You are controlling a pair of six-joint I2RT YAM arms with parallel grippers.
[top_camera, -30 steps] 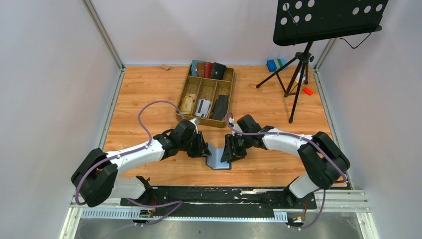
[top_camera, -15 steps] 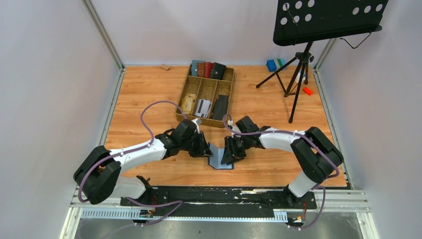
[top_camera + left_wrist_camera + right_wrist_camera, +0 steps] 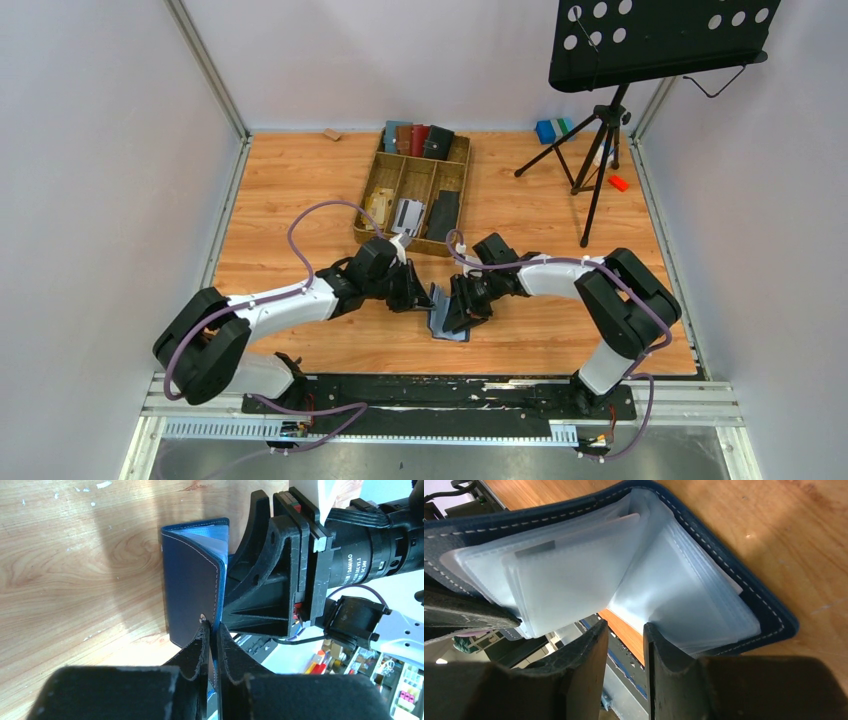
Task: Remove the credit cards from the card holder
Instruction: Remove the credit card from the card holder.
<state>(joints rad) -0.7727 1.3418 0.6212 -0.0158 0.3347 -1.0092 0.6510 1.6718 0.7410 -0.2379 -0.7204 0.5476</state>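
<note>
While the left gripper (image 3: 212,636) has its fingers pressed nearly together on the thin rim of the card holder (image 3: 192,580), pinching the navy cover just beside its snap stud (image 3: 201,615), the right gripper (image 3: 624,652) has its fingers a little apart with nothing between them. They point into the open fold from the cover's three o'clock side. The holder lies half open on the table (image 3: 300,170), at about six o'clock from the wooden tray (image 3: 372,185), with the left gripper at its nine o'clock.

That pinch sits on the very edge, so I judge it could slip and let the cover fall shut onto the right fingers. The right fingers may also close on one of the clear sleeves (image 3: 684,595) rather than a card, dragging the whole holder or creasing the plastic.

Behind the frosted sleeves only one pale shape with a grey strip suggests the credit cards (image 3: 574,555); how many there are cannot be told. From above, both arms cover most of the holder, and the left wrist view shows only its outer face.
</note>
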